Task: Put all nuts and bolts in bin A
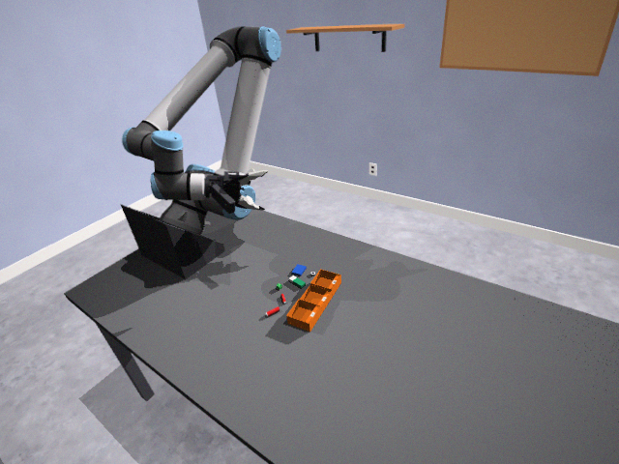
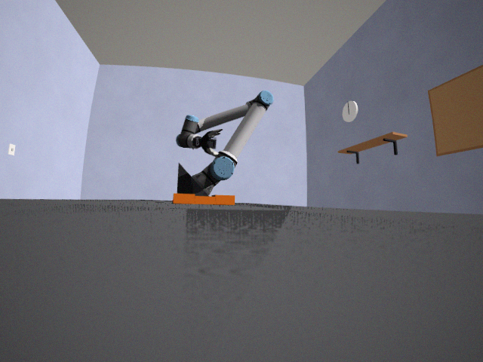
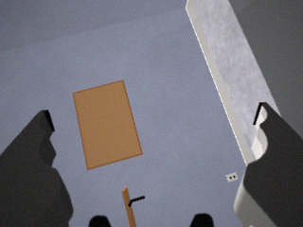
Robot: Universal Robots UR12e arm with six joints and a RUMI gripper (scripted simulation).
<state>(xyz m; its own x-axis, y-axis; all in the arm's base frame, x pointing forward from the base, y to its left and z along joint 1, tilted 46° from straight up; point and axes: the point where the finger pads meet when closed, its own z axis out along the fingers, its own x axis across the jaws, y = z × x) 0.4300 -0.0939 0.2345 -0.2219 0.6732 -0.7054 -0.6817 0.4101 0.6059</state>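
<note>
A row of three orange bins (image 1: 314, 300) stands upright on the dark table; it also shows in the exterior view (image 2: 203, 199). Small white labels sit on the bins, too small to read. Left of the bins lie a red bolt (image 1: 272, 311), a smaller red bolt (image 1: 282, 298), a green nut (image 1: 279, 286) and a grey nut (image 1: 312, 273). My gripper (image 1: 259, 189) is open and empty, high above the table's far end near the arm base, well away from the parts. In the wrist view the fingers point at the wall.
A blue block (image 1: 299, 270) and a green-and-white block (image 1: 297, 280) lie among the parts, just left of the bins. A dark wedge-shaped mount (image 1: 164, 245) holds the arm base at the table's far left corner.
</note>
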